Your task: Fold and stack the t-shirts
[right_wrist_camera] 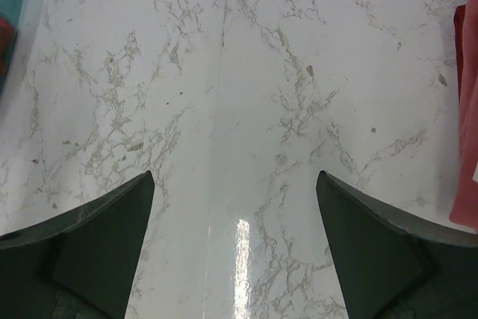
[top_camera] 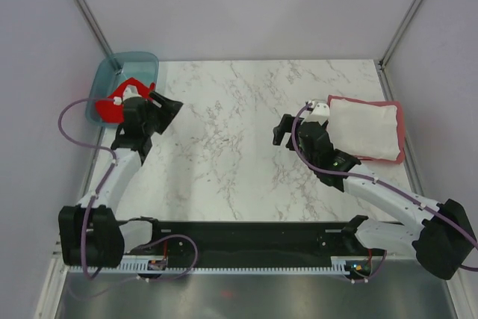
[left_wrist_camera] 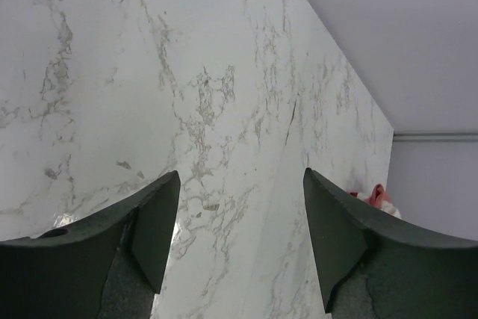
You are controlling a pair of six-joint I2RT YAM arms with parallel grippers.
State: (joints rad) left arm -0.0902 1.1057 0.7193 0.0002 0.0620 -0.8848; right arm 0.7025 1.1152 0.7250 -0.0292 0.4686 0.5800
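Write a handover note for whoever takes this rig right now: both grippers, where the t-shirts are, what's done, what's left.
Left gripper: open, empty, over bare table beside the teal tub.
Right gripper: open, empty, just left of the stack.
Shirts: white t-shirt lies folded on the pinkish-red t-shirt at the table's right side. Red t-shirt is bunched in the tub, partly hidden by the left arm.
Done: two shirts folded and stacked.
Left: take out the red one, fold it, add it to the stack.

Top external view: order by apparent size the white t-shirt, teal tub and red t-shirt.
1. white t-shirt and teal tub, too alike to rank.
2. red t-shirt, smallest; the left arm hides part.
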